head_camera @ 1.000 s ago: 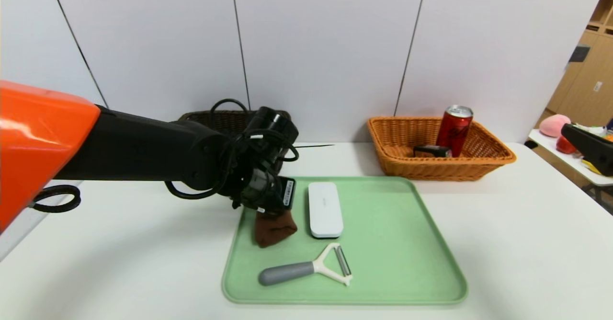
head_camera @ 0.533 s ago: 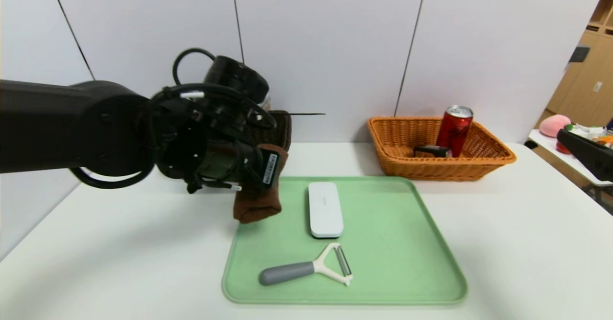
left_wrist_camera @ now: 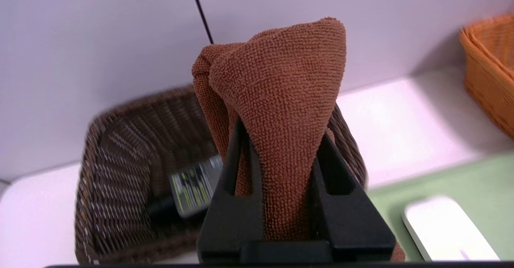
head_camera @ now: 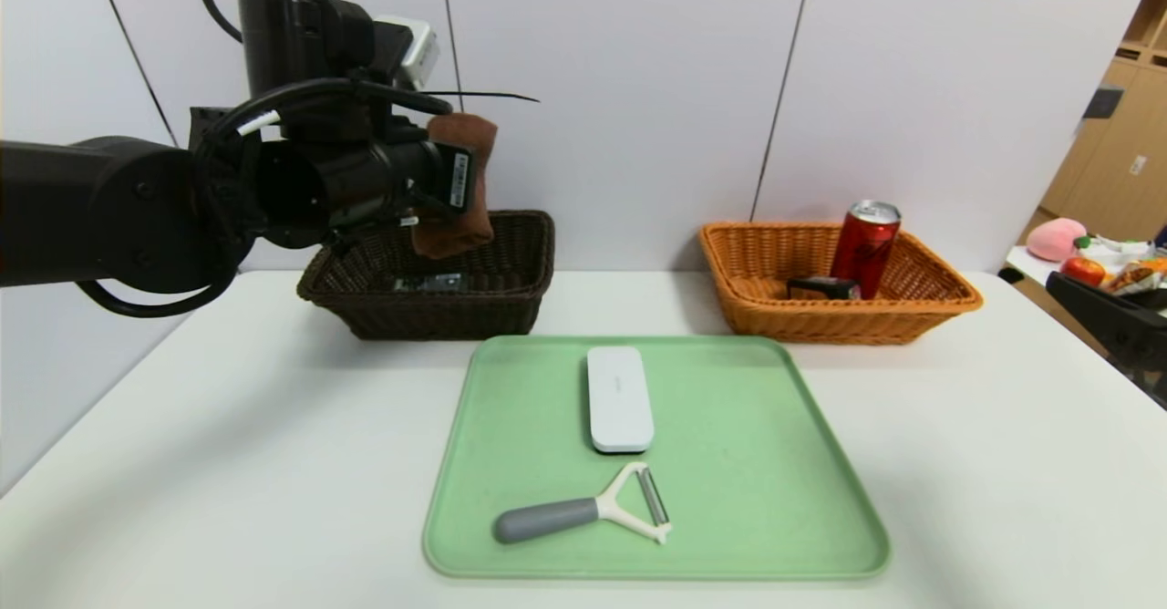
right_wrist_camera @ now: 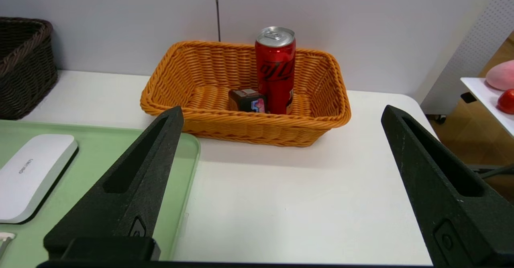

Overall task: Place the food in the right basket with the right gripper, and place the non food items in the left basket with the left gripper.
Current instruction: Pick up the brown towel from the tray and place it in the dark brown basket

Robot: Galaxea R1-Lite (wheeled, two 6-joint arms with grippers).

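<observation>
- Peeler (head_camera: 583, 510) nearest us on the green tray (head_camera: 775, 500), white case (head_camera: 619, 397) just beyond it.
- Our right tool (right_wrist_camera: 281, 187) hangs wide open over the desk (head_camera: 957, 427), empty.
- Our left tool (left_wrist_camera: 281, 155), clamped on the towel (left_wrist_camera: 281, 99), holds it above the brown basket (head_camera: 511, 304), where the bottle (left_wrist_camera: 188, 187) lies.
- Can (head_camera: 864, 246) and box (head_camera: 822, 287) sit in the orange basket (head_camera: 930, 304).
</observation>
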